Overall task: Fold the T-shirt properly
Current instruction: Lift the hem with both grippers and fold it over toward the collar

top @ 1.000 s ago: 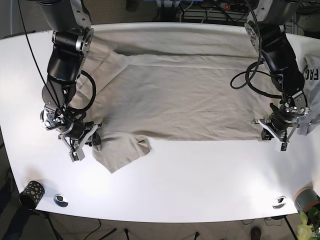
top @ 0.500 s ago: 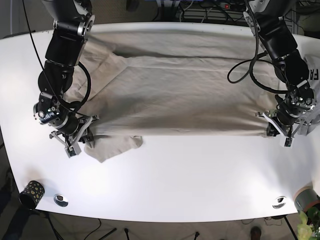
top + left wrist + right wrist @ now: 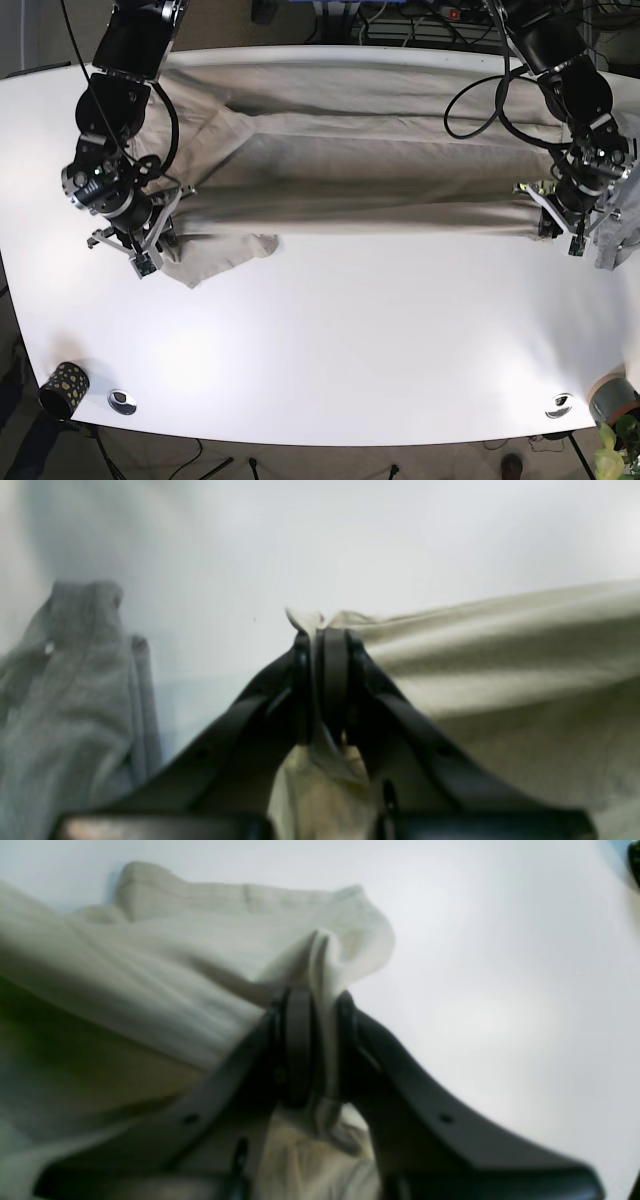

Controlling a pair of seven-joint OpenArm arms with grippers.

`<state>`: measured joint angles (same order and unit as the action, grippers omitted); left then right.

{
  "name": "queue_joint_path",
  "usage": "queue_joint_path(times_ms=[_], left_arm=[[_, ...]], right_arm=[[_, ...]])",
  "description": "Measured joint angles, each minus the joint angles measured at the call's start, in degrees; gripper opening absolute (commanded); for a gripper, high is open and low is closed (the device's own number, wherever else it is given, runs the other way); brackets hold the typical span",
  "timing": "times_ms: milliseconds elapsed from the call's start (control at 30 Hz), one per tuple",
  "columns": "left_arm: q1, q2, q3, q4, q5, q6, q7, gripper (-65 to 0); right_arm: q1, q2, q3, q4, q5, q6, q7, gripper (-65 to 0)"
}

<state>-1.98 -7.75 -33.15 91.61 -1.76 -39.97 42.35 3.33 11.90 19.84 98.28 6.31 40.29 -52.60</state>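
My left tool (image 3: 568, 222) and right tool (image 3: 140, 243) are both clenched on the near side edge of the T-shirt (image 3: 370, 170), which lies spread across the upper half of the frame on the tabletop (image 3: 350, 340). I judge the first fold only begun: the near side edge is lifted, the sleeve at left hangs loose, and every later fold remains.

A white table (image 3: 330, 350) bears the beige T-shirt (image 3: 360, 170), a grey garment (image 3: 625, 215) and a patterned cup (image 3: 62, 388).
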Motion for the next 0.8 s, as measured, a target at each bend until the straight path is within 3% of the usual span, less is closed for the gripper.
queue_joint_path(times_ms=[133,267,400,800], left_arm=[[1.18,0.09,-2.03,1.49,0.15,-0.42,5.49,-65.0],[3.54,0.22,-4.37,4.55,-0.37,-0.44,7.82,-65.0],[6.25,1.03,-4.68,5.73,-0.17,-0.42,8.28,-65.0],[14.43,1.25,-4.31,9.09,-0.15,-0.42,8.24,-65.0]], right_arm=[[-3.91,-0.33,-0.02,5.31,0.09,0.09,-2.21,-59.1],[-8.28,-2.58,1.86,9.4,0.44,0.26,-2.8,-59.1],[-11.54,-4.35,5.01,11.5,0.61,0.15,-3.17,-59.1],[-19.26,-6.64,6.23,12.31,0.04,0.11,-3.21,-57.4]])
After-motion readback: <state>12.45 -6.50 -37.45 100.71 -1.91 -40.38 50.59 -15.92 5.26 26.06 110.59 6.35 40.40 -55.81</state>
